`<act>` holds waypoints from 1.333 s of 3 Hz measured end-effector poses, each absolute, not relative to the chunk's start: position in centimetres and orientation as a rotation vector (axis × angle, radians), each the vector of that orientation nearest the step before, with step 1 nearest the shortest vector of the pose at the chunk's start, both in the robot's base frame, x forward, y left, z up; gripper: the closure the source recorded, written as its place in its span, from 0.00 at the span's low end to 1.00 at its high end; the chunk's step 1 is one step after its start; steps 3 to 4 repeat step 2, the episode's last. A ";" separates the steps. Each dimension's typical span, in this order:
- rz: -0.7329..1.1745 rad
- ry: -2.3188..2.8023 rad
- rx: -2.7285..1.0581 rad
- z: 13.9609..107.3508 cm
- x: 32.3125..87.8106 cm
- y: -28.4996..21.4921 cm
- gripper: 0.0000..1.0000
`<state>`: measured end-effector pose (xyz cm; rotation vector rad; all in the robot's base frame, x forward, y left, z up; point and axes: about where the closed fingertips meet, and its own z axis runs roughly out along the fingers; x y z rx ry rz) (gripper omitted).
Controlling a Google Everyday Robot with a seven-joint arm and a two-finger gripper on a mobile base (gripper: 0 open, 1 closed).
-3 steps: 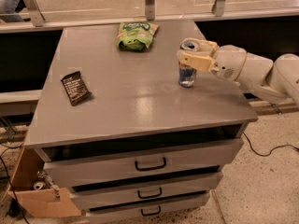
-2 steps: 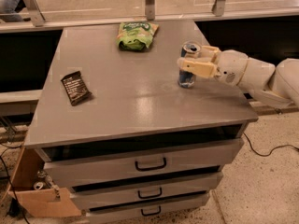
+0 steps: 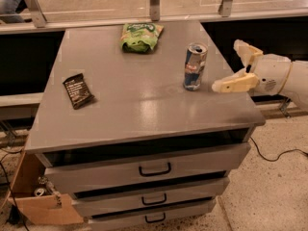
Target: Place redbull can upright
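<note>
Just left of the gripper [image 3: 238, 69], near but not touching it, one redbull can [image 3: 194, 66] stands upright on the grey surface [image 3: 144, 109]. The gripper is spread wide and holds nothing. The placing looks done; the next move likely calls for drawing clear without brushing the can. Farther left lie one green snack bag [image 3: 140, 36] and one black wrapped bar [image 3: 77, 90]; three drawers [image 3: 154, 170] sit below
</note>
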<state>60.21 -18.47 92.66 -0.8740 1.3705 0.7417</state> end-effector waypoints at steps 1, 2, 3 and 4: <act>0.637 1.418 -0.889 94.1 56.8 -24.1 0.00; 0.626 1.425 -0.890 94.2 56.2 -25.0 0.00; 0.626 1.425 -0.890 94.2 56.2 -25.0 0.00; 0.626 1.425 -0.890 94.2 56.2 -25.0 0.00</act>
